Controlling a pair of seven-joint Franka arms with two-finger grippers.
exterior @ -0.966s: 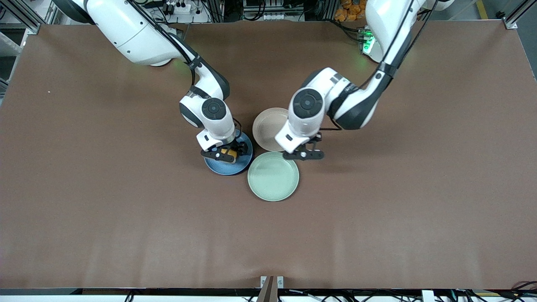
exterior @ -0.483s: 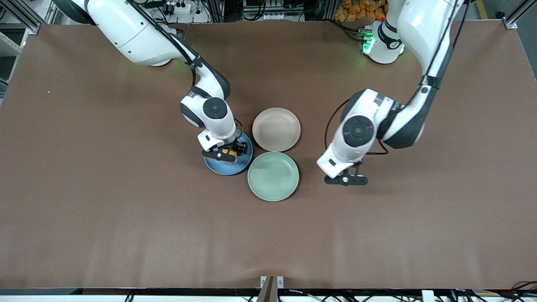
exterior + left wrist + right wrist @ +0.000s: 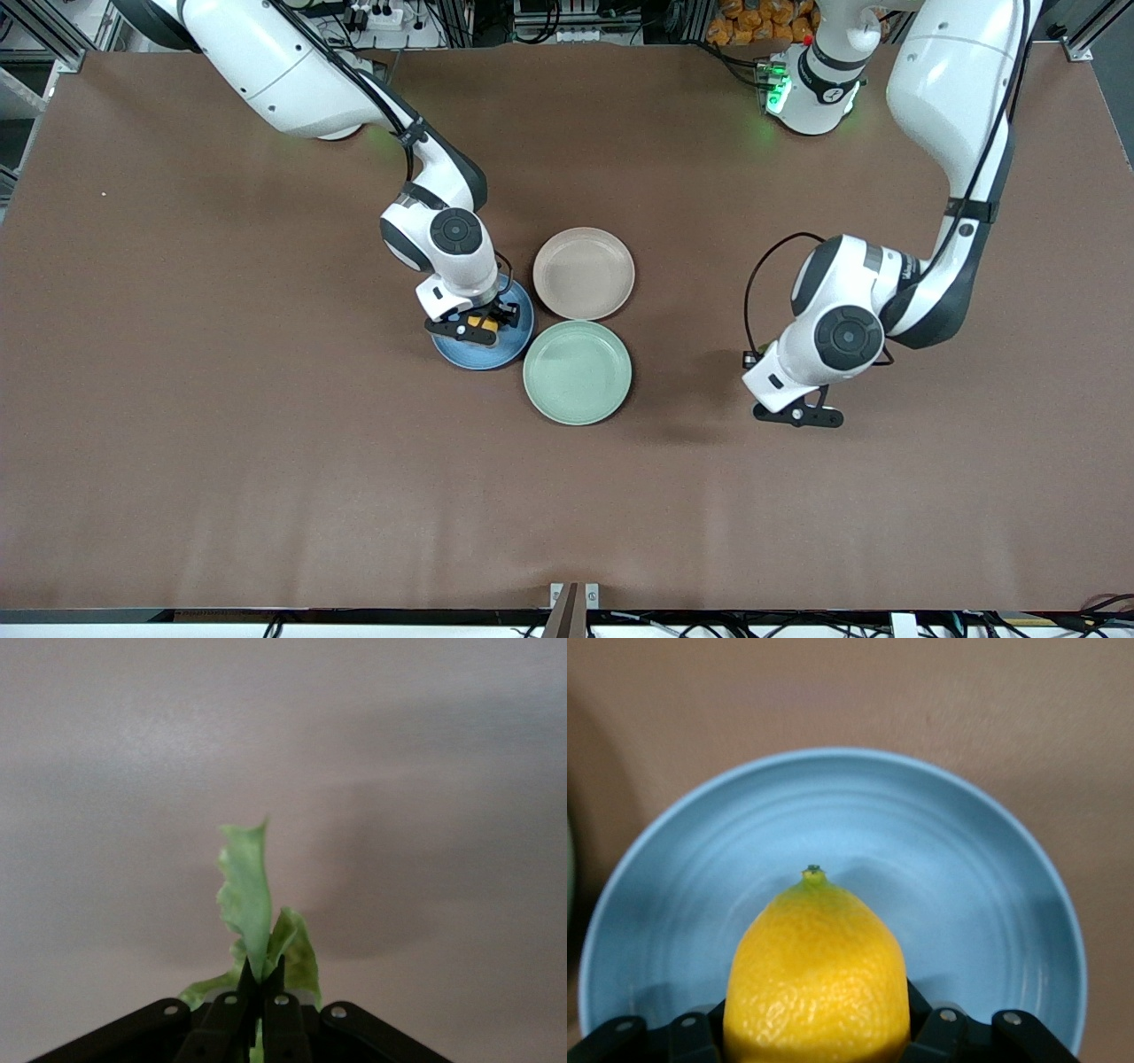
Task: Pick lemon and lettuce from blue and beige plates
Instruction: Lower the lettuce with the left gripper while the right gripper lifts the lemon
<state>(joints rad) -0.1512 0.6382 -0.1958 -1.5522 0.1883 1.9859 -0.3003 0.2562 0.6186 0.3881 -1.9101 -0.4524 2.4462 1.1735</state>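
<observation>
Left gripper (image 3: 795, 415): over bare table toward the left arm's end, well apart from the plates; jaws pinched together on the lettuce (image 3: 262, 930), whose pale green leaf stands up from between the fingers in the left wrist view.
Mint-green plate (image 3: 577, 372): nearest the front camera of the three plates, nothing on it.
Right gripper (image 3: 474, 327): down in the blue plate (image 3: 490, 353), fingers clamped on the lemon (image 3: 818, 979).
Lemon: yellow, stem tip outward, low over the middle of the blue plate; whether it touches the plate I cannot tell.
Beige plate (image 3: 584, 272): farthest from the camera, bare.
Step in hand: lettuce is off the beige plate; the lemon is gripped but not yet raised clear.
Next move: likely a straight lift of the lemon, with a firm hold because its rounded skin could slip.
</observation>
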